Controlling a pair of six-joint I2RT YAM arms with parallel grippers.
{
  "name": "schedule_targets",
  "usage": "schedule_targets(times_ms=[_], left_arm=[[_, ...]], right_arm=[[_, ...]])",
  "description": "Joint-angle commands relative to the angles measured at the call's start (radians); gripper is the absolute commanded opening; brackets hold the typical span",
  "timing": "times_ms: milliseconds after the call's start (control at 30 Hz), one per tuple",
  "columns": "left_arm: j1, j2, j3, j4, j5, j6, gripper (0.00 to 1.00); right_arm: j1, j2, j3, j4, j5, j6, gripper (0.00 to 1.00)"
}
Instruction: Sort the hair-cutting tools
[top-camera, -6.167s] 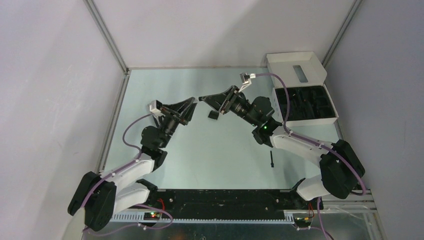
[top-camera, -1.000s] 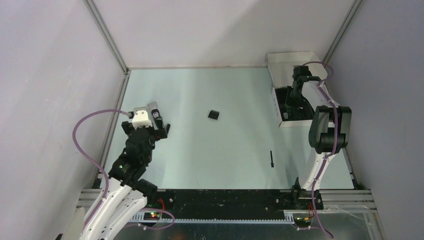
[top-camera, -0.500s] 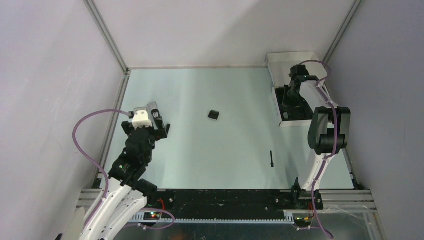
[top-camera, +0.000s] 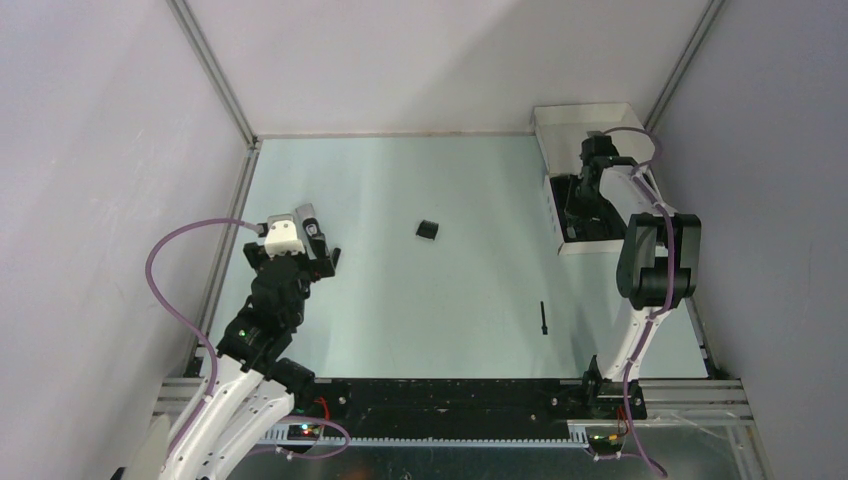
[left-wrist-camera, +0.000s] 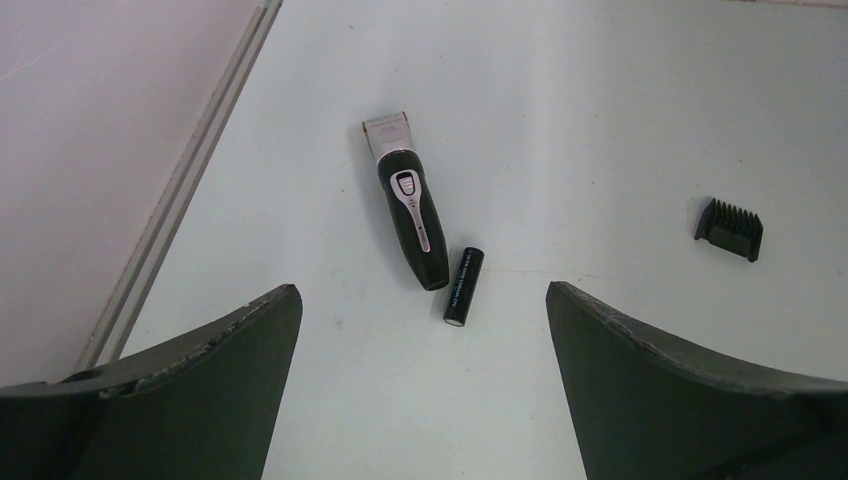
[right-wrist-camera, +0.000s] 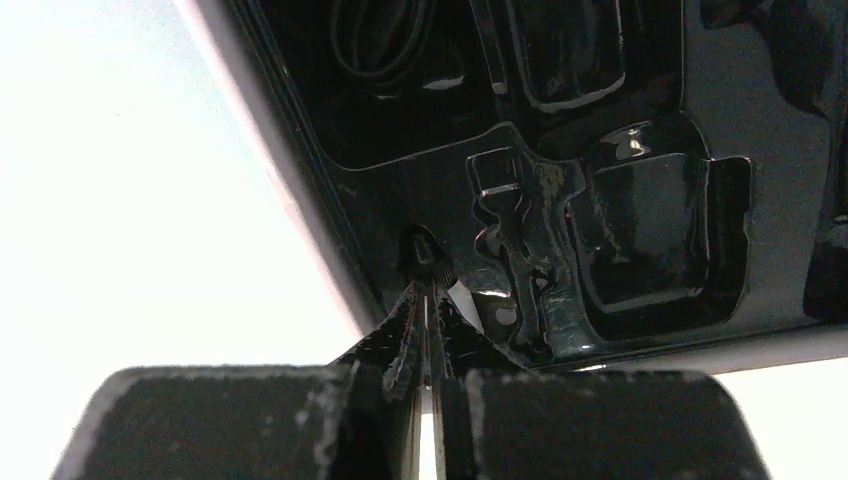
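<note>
The right gripper (right-wrist-camera: 425, 300) has its fingers pressed almost together, holding nothing, with a small black rounded piece (right-wrist-camera: 421, 250) beneath their tips. It is over the edge of the glossy black moulded tray (right-wrist-camera: 640, 235) that sits in the white cardboard box (top-camera: 577, 118). A coiled black cable (right-wrist-camera: 372, 45) lies in one tray compartment. The left gripper (left-wrist-camera: 422, 293) hangs with its fingers spread wide and empty above the pale table (left-wrist-camera: 600, 100). There the silver-grey and black hair clipper (left-wrist-camera: 408, 205) lies flat, with a black cylindrical battery (left-wrist-camera: 464, 286) just beside its butt end and the black comb attachment (left-wrist-camera: 729, 228) well apart to the right. A thin black stick brush (top-camera: 543, 318) lies alone nearer the arm bases.
</note>
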Motion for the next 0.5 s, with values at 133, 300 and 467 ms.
schedule_targets(times_ms=[133,300,467], left_arm=[[0.004,-0.002,-0.006,0.033,0.003,0.02,1.0],[0.005,-0.004,-0.002,0.031,-0.002,0.016,1.0],[0.005,0.014,0.026,0.003,-0.002,-0.019,1.0]], right_arm=[[-0.013,-0.013,-0.039,0.013,-0.004,0.024,0.07],[-0.011,-0.045,-0.022,0.008,-0.034,0.027,0.07],[0.007,-0.157,0.001,-0.027,-0.022,0.034,0.16]])
